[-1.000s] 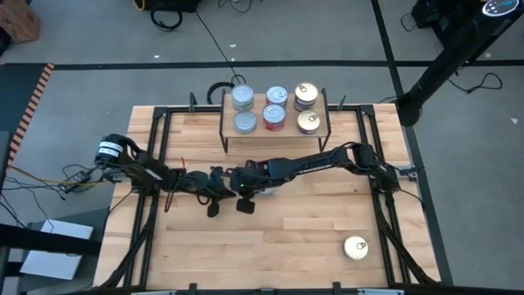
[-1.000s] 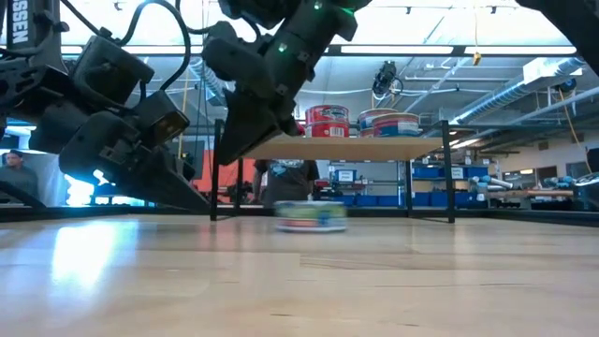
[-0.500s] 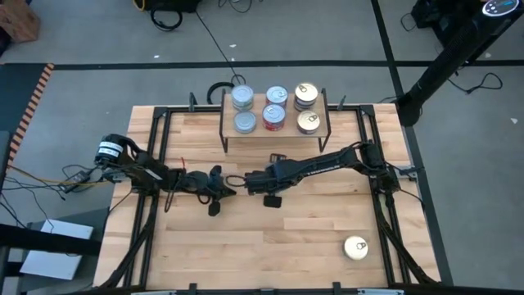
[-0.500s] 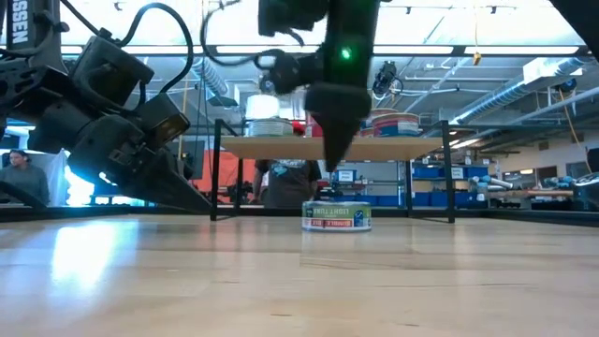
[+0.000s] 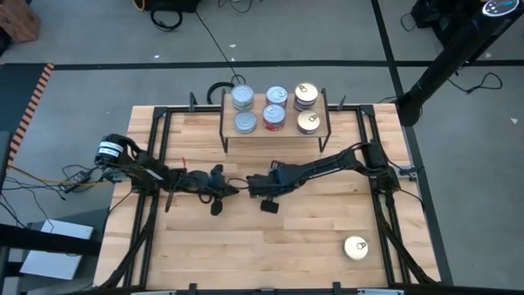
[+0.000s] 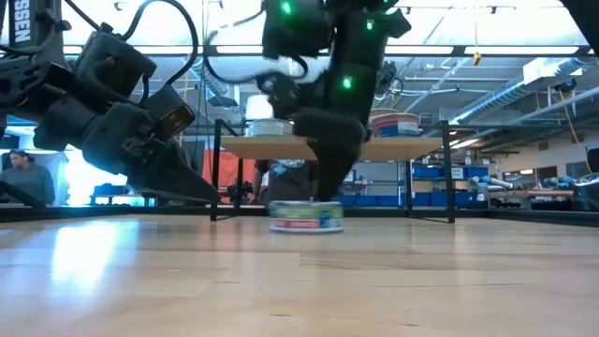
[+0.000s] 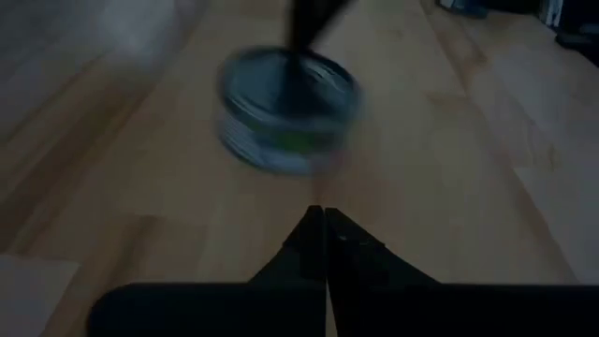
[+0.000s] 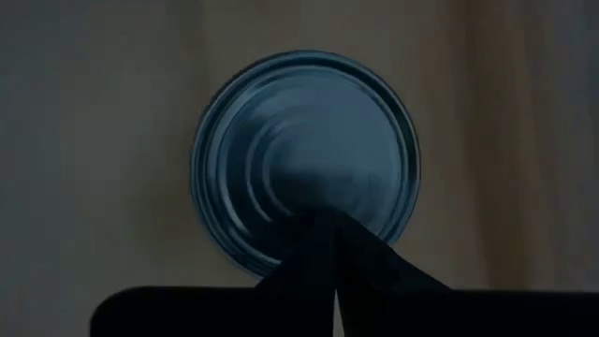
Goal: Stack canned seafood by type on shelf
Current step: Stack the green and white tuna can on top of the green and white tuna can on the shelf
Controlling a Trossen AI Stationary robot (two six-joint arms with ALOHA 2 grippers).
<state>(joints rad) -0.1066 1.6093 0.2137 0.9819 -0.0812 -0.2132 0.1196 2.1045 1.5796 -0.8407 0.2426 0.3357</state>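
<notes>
The right claw [image 6: 318, 192] is positioned directly over a silver-blue tin [image 6: 306, 216] resting on the tabletop [image 5: 311, 238] at frame centre, and its fingers have been brought together into 1 point above the lid; nothing is gripped. Since 1 second ago, the right arm has swung from frame left to above the tin, and the tin itself has been displaced slightly. The left claw [image 7: 323, 225] is held shut, just left of the tin. The shelf [image 5: 275, 131], upper centre, carries 6 tin positions sorted in 3 columns. A gold-topped tin [image 5: 355, 247] lies at lower right. A push, not a lift, appears under way.
</notes>
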